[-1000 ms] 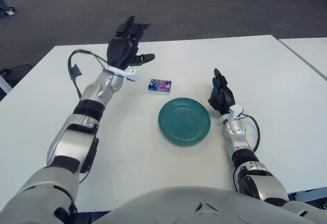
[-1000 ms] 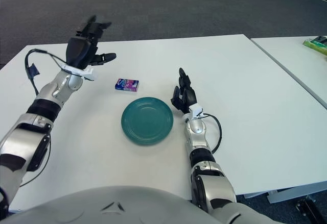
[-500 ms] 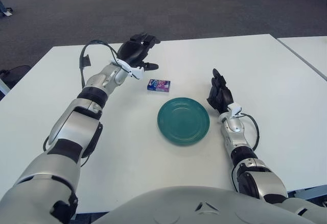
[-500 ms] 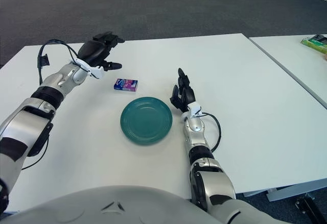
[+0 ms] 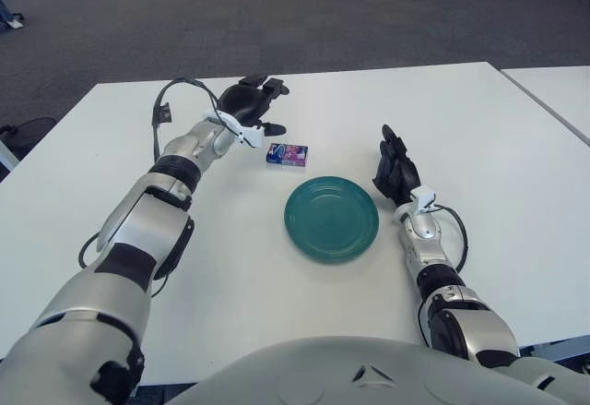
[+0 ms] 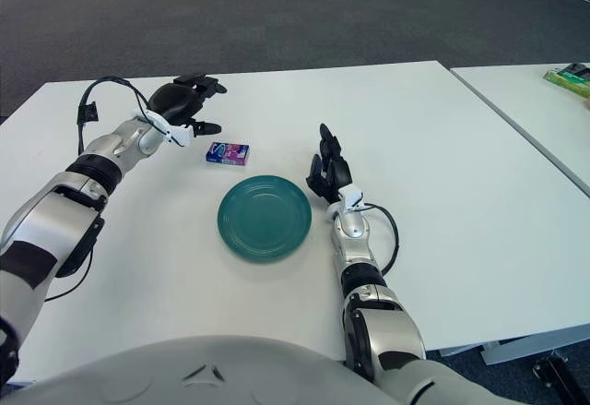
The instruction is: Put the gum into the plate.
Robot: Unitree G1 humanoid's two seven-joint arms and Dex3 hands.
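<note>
Blue-and-purple gum (image 5: 287, 153) lay flat toward the table's (image 5: 516, 147) far edge, just beyond the plate (image 5: 331, 218). The left hand (image 5: 247, 102), fingers spread and empty, hovered near it at its left; a good grasp would descend squarely and pinch the pack's sides. The right hand (image 5: 396, 170) showed right of the plate, fingers relaxed, holding nothing.

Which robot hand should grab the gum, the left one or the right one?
Probably the left robot hand. It hovers open just left of the gum, not touching it. The right robot hand shows to the right of the plate, farther from the gum.
</note>
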